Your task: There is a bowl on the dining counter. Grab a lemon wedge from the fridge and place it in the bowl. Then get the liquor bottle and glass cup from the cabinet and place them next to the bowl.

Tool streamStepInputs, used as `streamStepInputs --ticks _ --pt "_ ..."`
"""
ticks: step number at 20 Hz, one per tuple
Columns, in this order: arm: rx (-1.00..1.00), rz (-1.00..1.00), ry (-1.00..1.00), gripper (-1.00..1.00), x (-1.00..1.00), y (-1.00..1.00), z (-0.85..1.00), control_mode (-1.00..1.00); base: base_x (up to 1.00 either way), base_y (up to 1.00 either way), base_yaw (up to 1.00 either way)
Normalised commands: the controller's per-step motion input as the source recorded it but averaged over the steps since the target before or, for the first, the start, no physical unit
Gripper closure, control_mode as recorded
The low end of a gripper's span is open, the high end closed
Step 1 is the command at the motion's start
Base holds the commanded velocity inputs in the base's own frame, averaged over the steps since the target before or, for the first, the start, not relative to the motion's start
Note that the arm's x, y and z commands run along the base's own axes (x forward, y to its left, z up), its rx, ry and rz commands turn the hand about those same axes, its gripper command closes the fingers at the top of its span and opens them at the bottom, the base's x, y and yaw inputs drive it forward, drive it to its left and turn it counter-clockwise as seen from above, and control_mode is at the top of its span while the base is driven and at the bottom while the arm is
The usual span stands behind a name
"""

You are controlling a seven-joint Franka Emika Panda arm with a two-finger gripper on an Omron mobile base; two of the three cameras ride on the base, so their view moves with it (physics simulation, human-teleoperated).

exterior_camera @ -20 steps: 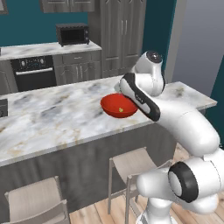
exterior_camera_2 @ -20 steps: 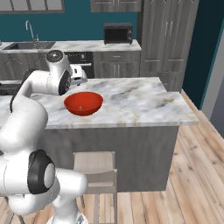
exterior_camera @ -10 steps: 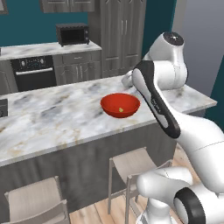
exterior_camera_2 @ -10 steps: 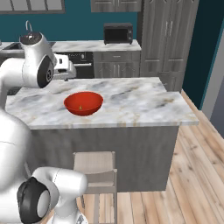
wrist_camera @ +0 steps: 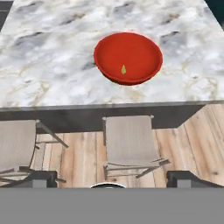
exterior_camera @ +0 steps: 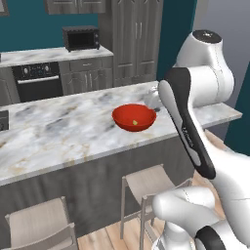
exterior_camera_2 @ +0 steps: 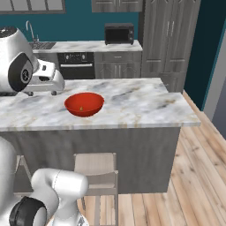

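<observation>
Arm now higher and back from bowl [wrist_camera: 127,57], tool [wrist_camera: 109,178] wide, empty; stool [wrist_camera: 130,142] beneath counter [wrist_camera: 52,78].

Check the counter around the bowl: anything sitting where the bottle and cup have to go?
Nothing visible. The dining counter is bare marble on every side of the red bowl, which holds only the lemon wedge. Stools sit below the edge, not on top.

Black microwave [exterior_camera: 80,38] right of the oven [exterior_camera: 38,80], pale stools [wrist_camera: 130,142] below.
</observation>
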Motion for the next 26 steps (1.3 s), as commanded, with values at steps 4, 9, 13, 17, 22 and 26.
streamStepInputs --ticks 4,9,13,17,22,26 --pt "0.0 -0.09 0.13 -1.0 -0.73 -0.14 -0.09 -1.0 0.0 0.0 0.0" --pt "0.0 -0.07 0.13 -1.0 -0.59 -0.14 -0.07 -1.0 0.0 0.0 0.0" --pt "0.0 -0.05 0.05 -1.0 -0.61 -0.13 -0.07 -1.0 0.0 0.0 0.0" --pt "0.0 0.0 0.01 -1.0 -0.22 0.0 0.0 -1.0 0.0 0.0 0.0" --pt "0.0 0.0 0.0 -1.0 0.0 0.0 0.0 1.0 -0.93 0.21 0.21" --pt "0.0 0.0 0.0 -1.0 0.0 0.0 0.0 1.0 -0.75 0.49 0.67"
